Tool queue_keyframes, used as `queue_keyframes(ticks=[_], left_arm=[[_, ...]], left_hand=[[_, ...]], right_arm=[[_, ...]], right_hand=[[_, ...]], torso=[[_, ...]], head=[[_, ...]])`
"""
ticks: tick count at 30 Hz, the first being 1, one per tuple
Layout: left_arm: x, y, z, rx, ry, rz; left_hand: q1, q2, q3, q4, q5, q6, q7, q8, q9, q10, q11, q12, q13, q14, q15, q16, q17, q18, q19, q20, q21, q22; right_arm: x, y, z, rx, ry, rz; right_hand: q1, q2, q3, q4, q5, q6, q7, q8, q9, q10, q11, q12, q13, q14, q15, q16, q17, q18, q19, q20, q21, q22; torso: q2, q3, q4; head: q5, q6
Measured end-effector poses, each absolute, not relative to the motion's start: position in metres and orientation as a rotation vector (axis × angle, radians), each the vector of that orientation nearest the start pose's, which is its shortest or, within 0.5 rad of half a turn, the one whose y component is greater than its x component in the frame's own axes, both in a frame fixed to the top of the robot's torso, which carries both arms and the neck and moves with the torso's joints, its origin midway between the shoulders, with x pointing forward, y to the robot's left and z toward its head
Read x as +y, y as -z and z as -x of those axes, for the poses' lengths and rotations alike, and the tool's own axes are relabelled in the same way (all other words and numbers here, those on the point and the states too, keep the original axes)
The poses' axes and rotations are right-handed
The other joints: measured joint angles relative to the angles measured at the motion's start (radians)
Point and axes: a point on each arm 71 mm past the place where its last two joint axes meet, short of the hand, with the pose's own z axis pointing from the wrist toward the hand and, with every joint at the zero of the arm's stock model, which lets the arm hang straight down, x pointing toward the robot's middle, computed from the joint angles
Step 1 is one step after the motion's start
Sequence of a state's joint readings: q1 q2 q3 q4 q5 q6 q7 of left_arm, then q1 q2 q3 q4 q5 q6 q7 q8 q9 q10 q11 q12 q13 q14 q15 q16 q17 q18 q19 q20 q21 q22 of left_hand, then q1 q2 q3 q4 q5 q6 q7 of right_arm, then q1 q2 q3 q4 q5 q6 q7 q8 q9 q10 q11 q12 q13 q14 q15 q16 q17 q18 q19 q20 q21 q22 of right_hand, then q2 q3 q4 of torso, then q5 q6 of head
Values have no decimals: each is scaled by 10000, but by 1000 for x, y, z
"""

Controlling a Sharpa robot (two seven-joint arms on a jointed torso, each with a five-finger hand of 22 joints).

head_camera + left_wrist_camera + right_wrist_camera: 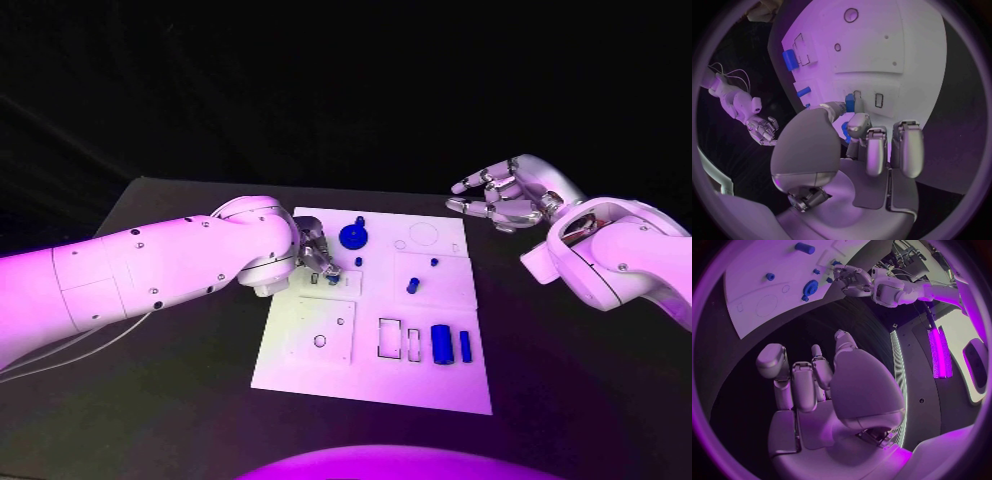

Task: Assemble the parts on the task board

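Observation:
The white task board [378,375] lies in the middle of the black table. My left hand [317,262] rests over the board's left part, thumb and a finger pinching a small blue part [846,131] beside a narrow slot [879,100]. A blue gear [353,237] stands just beyond that hand. Three small blue pegs [413,285] sit mid-board, and two blue cylinders [441,344] lie near its right edge. My right hand [498,197] hovers off the board's far right corner, fingers loosely bent, holding nothing. The right wrist view shows the gear [811,288] and the left hand [851,280].
Empty recesses mark the board: a round one [423,234] at the far right, a square plate with a small hole [320,341] at the near left, and rectangular slots [389,338] beside the cylinders. Black table [173,400] surrounds the board.

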State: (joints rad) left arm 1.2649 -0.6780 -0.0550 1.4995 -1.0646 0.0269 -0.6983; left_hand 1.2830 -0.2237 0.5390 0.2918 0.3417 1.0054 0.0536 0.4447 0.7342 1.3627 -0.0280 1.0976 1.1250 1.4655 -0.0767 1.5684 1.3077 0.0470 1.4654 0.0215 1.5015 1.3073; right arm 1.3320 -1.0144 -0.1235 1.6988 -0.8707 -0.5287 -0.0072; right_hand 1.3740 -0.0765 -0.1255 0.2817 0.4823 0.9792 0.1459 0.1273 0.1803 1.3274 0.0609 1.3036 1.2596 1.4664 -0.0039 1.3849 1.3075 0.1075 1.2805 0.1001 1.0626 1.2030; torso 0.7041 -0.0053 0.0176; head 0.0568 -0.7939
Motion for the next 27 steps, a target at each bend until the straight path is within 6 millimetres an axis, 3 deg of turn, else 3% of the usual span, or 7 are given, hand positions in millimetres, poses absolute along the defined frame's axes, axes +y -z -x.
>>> queue_keyframes(ticks=[27], left_arm=[[155, 206, -489, 22315, 3033, 1902]], left_hand=[[-125, -21, 187, -132, 6, 41, -2, -3, 62, -2, 3, -19, -24, 34, -33, 0, -2, 0, -1, 0, 0, 8]], right_arm=[[-245, 136, -465, 15457, -8961, -3940]], right_hand=[[0, 0, -28, 27, 0, 0, 0, 39, 7, 0, 0, 0, 0, 0, 0, 0, -2, 0, 0, 0, -38, 0]], torso=[[4, 7, -11]], head=[[18, -22]])
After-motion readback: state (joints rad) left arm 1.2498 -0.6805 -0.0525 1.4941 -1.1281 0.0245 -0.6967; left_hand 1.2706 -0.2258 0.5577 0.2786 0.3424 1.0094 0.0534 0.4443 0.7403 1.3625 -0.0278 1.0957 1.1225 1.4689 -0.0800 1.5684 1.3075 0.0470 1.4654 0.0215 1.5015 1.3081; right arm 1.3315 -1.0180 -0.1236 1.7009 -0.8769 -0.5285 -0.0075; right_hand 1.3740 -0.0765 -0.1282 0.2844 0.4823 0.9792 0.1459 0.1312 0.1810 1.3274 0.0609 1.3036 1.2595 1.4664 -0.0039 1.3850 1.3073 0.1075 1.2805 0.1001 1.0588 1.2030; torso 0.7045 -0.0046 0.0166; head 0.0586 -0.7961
